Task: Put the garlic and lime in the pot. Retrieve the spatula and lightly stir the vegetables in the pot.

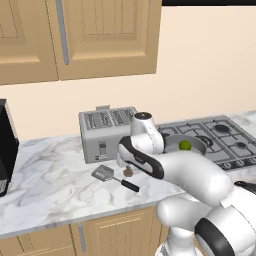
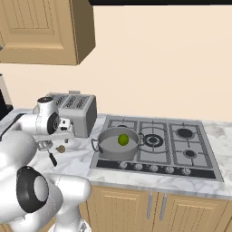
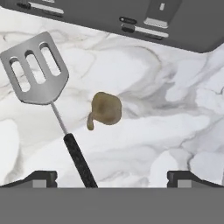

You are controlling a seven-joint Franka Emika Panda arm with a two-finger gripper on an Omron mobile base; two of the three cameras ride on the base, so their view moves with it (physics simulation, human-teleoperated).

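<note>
The tan-brown garlic (image 3: 106,109) lies on the marble counter, just ahead of and between my fingertips (image 3: 41,178). My gripper (image 3: 112,179) hangs over it, open and holding nothing. The spatula (image 3: 36,70) lies beside the garlic, its slotted grey head toward the toaster and its black handle running back toward my left finger. From the base, the garlic (image 1: 128,172) and spatula (image 1: 107,174) sit in front of the toaster, partly behind my arm. The green lime (image 2: 123,139) rests inside the grey pot (image 2: 108,152) on the stove's front left burner.
A silver toaster (image 1: 102,131) stands right behind the garlic and spatula. The gas stove (image 2: 181,142) stretches right of the pot. A black appliance (image 1: 5,145) stands at the far left of the counter. Wooden wall cabinets (image 1: 100,35) hang above.
</note>
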